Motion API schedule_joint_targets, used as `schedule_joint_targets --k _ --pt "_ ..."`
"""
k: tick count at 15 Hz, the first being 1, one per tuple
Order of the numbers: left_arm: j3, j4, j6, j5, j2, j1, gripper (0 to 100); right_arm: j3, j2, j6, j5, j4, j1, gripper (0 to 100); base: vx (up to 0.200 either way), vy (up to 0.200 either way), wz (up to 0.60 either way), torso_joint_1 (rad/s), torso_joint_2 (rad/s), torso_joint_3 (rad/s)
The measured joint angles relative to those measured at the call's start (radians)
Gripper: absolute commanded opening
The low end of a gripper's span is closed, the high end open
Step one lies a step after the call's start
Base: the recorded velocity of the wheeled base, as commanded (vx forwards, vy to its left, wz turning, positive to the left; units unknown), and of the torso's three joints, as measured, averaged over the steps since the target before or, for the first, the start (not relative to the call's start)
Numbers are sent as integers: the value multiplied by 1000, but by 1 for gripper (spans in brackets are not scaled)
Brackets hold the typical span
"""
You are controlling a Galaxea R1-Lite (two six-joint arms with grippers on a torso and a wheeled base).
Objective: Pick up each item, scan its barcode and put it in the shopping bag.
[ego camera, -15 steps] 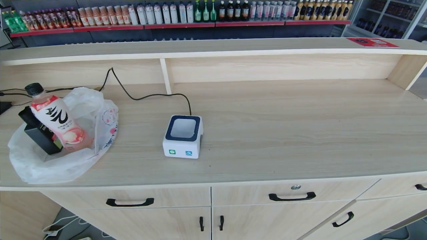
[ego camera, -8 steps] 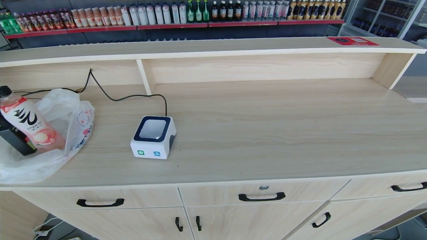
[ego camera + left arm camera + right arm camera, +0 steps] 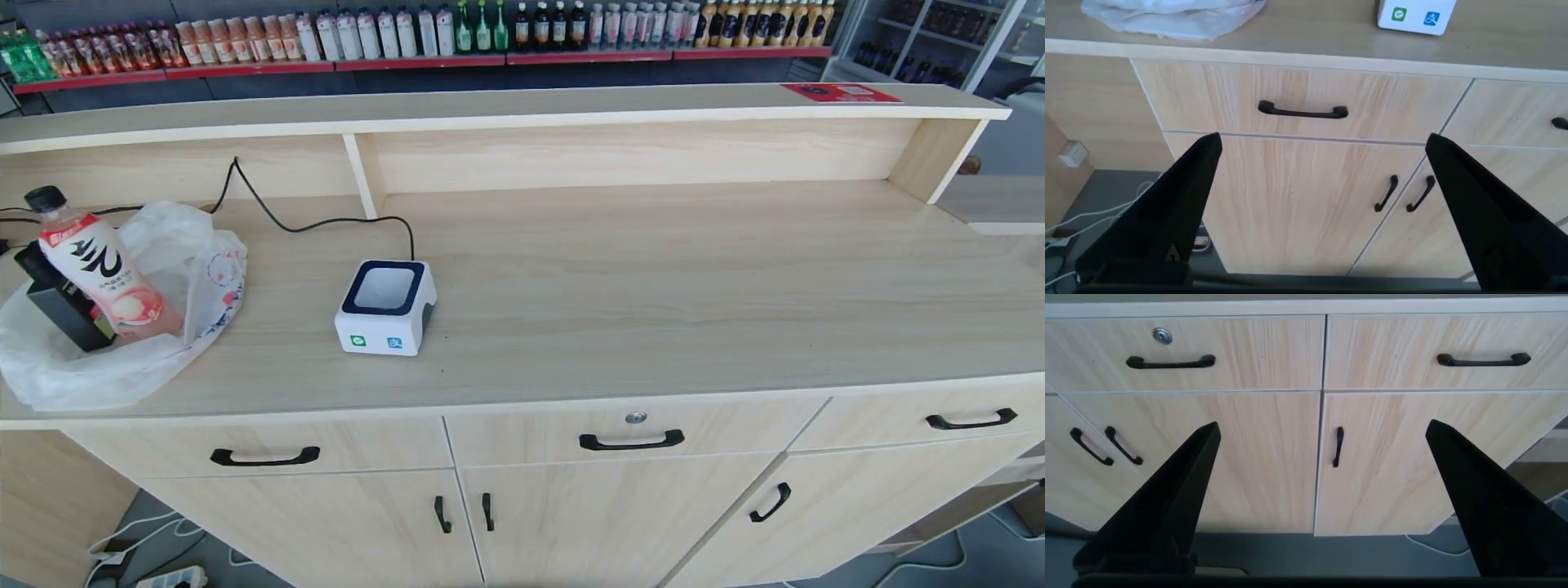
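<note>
On the counter's left end, a white plastic shopping bag (image 3: 167,233) lies open. Inside it a pink peach drink bottle (image 3: 98,273) with a black cap leans on a black box (image 3: 59,309). The white scanner (image 3: 385,308) with its dark-framed window stands right of the bag, and its black cable (image 3: 310,222) runs to the back wall. Both arms hang low in front of the cabinet. My left gripper (image 3: 1323,212) is open below the bag (image 3: 1176,15) and scanner (image 3: 1417,15). My right gripper (image 3: 1323,498) is open before the cabinet doors.
The wooden counter (image 3: 694,278) stretches bare to the right of the scanner, with a raised ledge (image 3: 490,110) along the back. Drawers and doors with black handles (image 3: 630,442) lie beneath. Shelves of bottles (image 3: 408,33) stand behind. A power strip (image 3: 167,580) lies on the floor.
The head camera has shifted, so the whole picture has slid. Bottle, box, bag and scanner keep their places on the counter.
</note>
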Motion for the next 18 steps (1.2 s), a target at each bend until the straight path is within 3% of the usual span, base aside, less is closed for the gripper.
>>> schedule_joint_targets --k 13,18 --pt "0 0 -1 0 0 -1 100 0 0 11 0 0 -1 100 -200 0 0 1 3 3" --pt "0 0 1 0 0 0 100 0 0 14 0 0 -1 100 0 0 0 0 0 0"
